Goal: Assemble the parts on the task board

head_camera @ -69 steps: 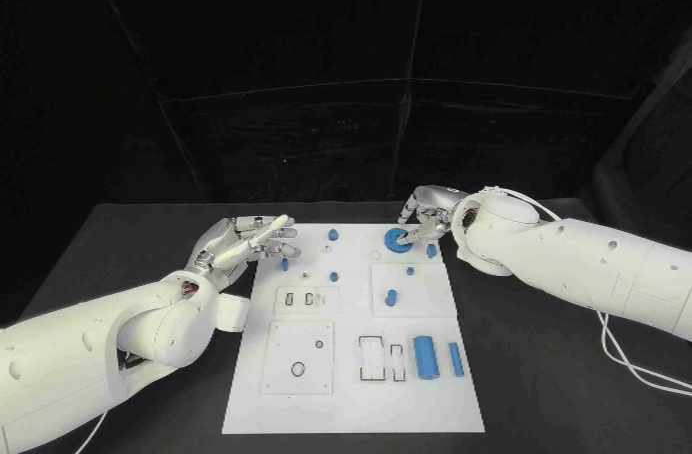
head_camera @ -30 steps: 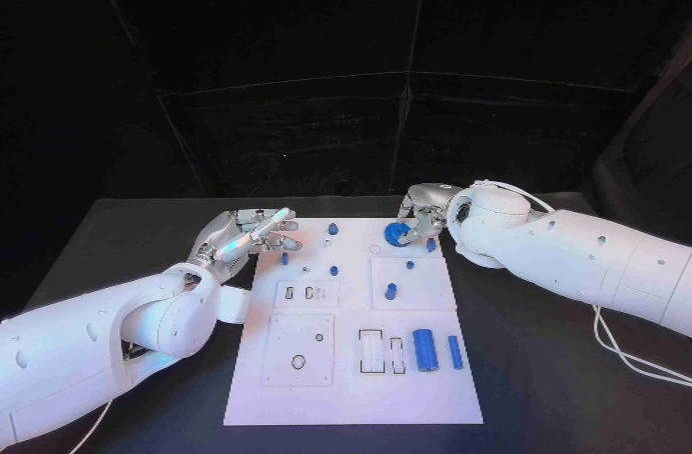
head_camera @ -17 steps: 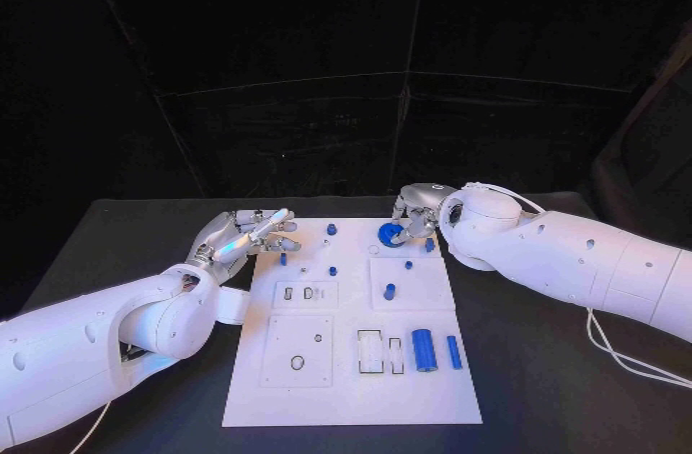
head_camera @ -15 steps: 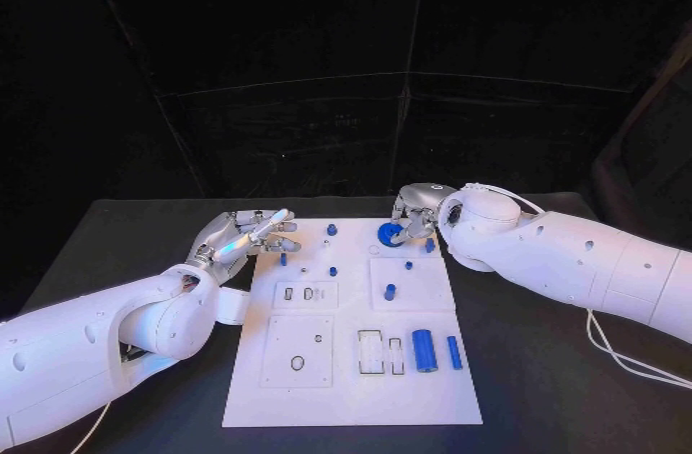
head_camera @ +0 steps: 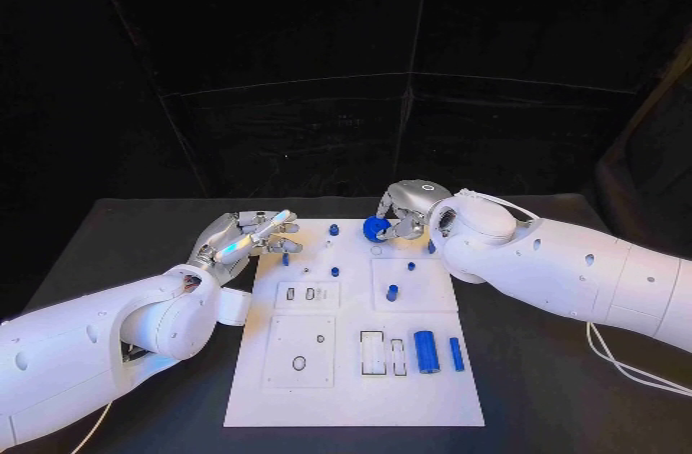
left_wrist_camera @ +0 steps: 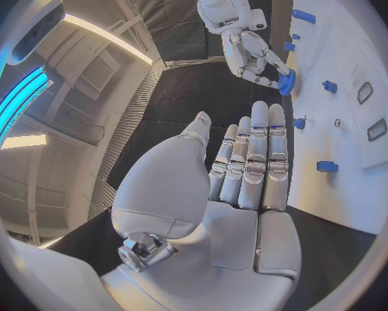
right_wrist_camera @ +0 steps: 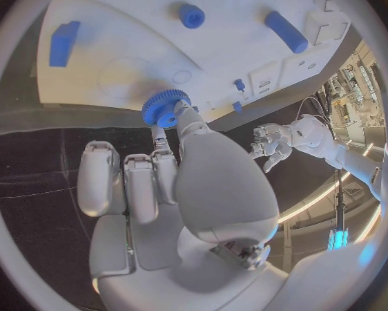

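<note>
The white task board (head_camera: 353, 394) lies in the middle of the black table. My right hand (head_camera: 410, 207) hovers over the board's far edge and pinches a blue gear (head_camera: 376, 229); in the right wrist view its fingertips close on the gear (right_wrist_camera: 166, 108) just above the board (right_wrist_camera: 134, 55). My left hand (head_camera: 245, 236) is at the board's far left corner, fingers straight and apart from any part. In the left wrist view the left hand (left_wrist_camera: 246, 169) holds nothing, and the right hand (left_wrist_camera: 250, 52) grips the gear (left_wrist_camera: 286, 84).
Small blue parts stand on the board's far half, one of them a peg (head_camera: 333, 230) and another a stud (head_camera: 391, 293). A blue cylinder (head_camera: 426, 350) and a blue bar (head_camera: 456, 352) lie near the board's right edge, beside empty slots (head_camera: 384, 356).
My right hand has carried the blue gear a little left, toward the board's far edge. The left hand has stayed where it was, open.
</note>
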